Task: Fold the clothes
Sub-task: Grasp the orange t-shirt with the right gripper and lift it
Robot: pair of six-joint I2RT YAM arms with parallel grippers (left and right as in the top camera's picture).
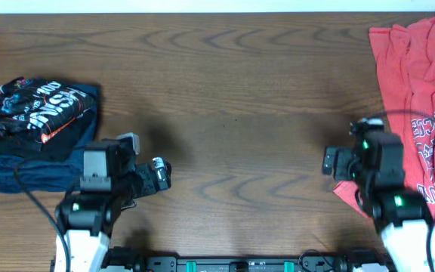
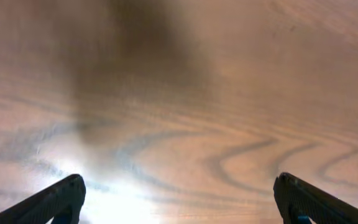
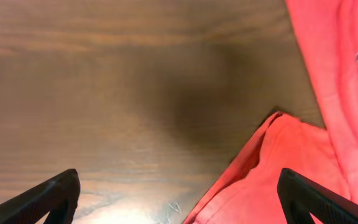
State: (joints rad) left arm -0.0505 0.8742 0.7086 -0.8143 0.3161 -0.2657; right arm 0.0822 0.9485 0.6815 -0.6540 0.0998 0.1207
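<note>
The clothes are an orange-red T-shirt (image 1: 414, 98) with white lettering, lying crumpled along the table's right edge. My right gripper (image 1: 328, 161) hovers open at the shirt's lower left edge and points left. In the right wrist view a fold of the shirt (image 3: 272, 174) lies under the right finger (image 3: 306, 199), while the gripper (image 3: 179, 174) holds nothing. Over bare wood at the front left, my left gripper (image 1: 163, 175) stands open and apart from the shirt. The left wrist view shows only wood between its wide-set fingers (image 2: 58, 200).
A stack of folded black and navy garments (image 1: 40, 128) with white print sits at the left edge, just behind the left arm. The brown wooden table (image 1: 232, 91) stretches between the stack and the shirt.
</note>
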